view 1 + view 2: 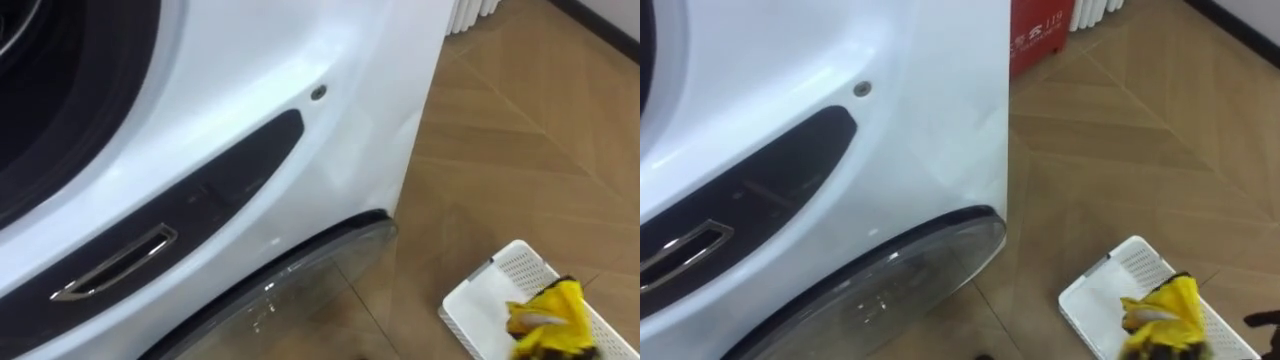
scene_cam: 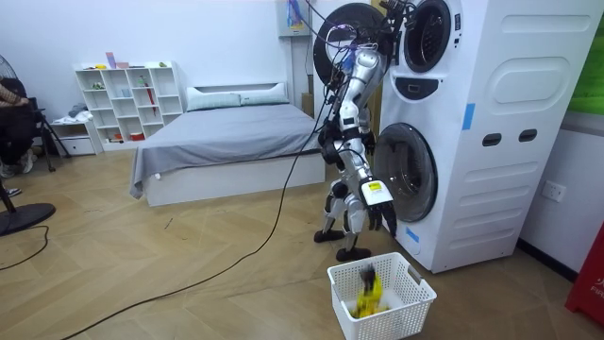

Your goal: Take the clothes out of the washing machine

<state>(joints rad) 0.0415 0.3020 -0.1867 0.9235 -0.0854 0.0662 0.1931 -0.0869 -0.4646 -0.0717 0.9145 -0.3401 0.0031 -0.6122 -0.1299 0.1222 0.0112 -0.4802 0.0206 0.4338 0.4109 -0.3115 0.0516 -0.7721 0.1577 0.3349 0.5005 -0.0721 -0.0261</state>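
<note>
I stand close to a white stacked washing machine (image 2: 472,142), between its upper drum (image 2: 427,36) and lower door (image 2: 406,175). A yellow piece of clothing (image 1: 548,318) lies in the white basket (image 1: 470,310) on the floor by the machine's corner; in the room view this clothing (image 2: 368,291) is inside the basket (image 2: 401,307). My right hand (image 2: 383,219) hangs low beside the lower door, just above the basket, fingers loose and holding nothing. My left hand (image 2: 384,38) is raised at the upper drum's mouth.
Close in front are the machine's dark panel (image 1: 230,170), a chrome handle (image 1: 115,265) and the glass rim of the lower door (image 1: 300,280). The upper door (image 2: 344,42) stands swung open. A bed (image 2: 226,142) and white shelves (image 2: 127,99) are behind me on wooden floor.
</note>
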